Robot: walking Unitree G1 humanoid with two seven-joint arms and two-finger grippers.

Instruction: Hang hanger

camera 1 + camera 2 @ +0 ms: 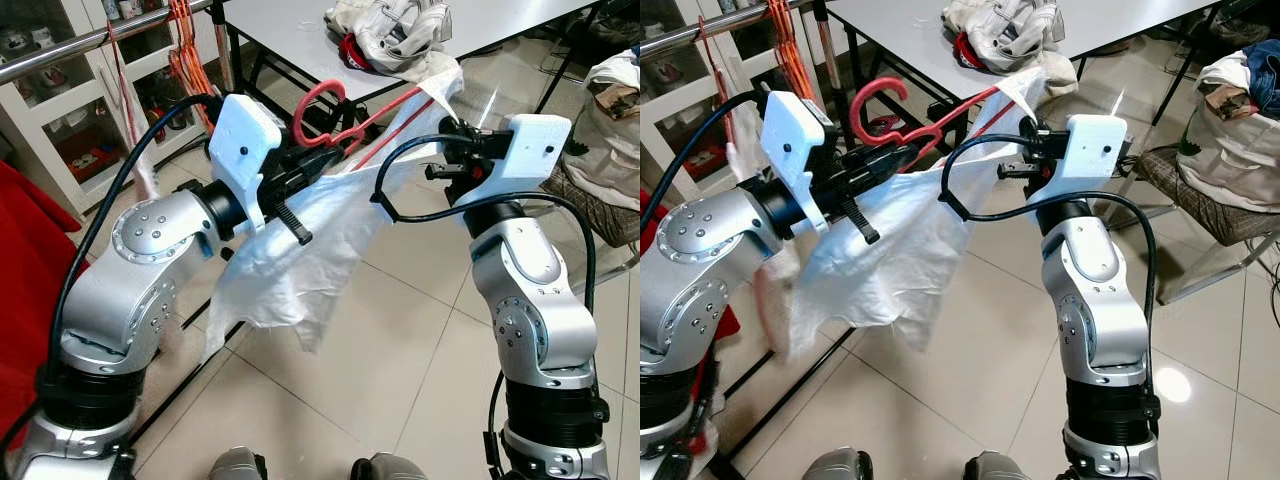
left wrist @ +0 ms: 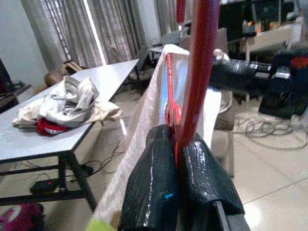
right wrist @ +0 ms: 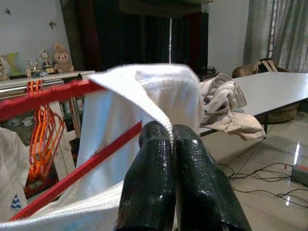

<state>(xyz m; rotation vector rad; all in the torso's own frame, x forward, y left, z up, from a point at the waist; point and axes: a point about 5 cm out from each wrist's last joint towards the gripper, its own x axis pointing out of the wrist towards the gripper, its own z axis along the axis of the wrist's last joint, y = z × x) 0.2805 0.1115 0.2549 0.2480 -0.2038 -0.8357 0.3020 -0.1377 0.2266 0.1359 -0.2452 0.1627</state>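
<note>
The red hanger [image 1: 335, 125] is clamped between the fingers [image 2: 149, 187] of the left gripper [image 2: 179, 144], which are pressed together on its stem just below the hook, and the hook is seen rising above the fingertips. A white garment [image 1: 300, 240] is draped over the hanger and hangs down below both grippers. Its upper edge is pinched by the right gripper [image 3: 172, 132], whose fingers [image 3: 197, 178] are closed tight with only the cloth's hem between them. The hanger's red bars are seen running from one set of fingers toward the other. Beyond the fingertips, a grey table [image 1: 300, 40] with crumpled clothes [image 1: 395, 30] is seen, and a metal rail [image 1: 70, 45] carrying orange hangers [image 1: 182, 50] lies off the left fingers' side.
</note>
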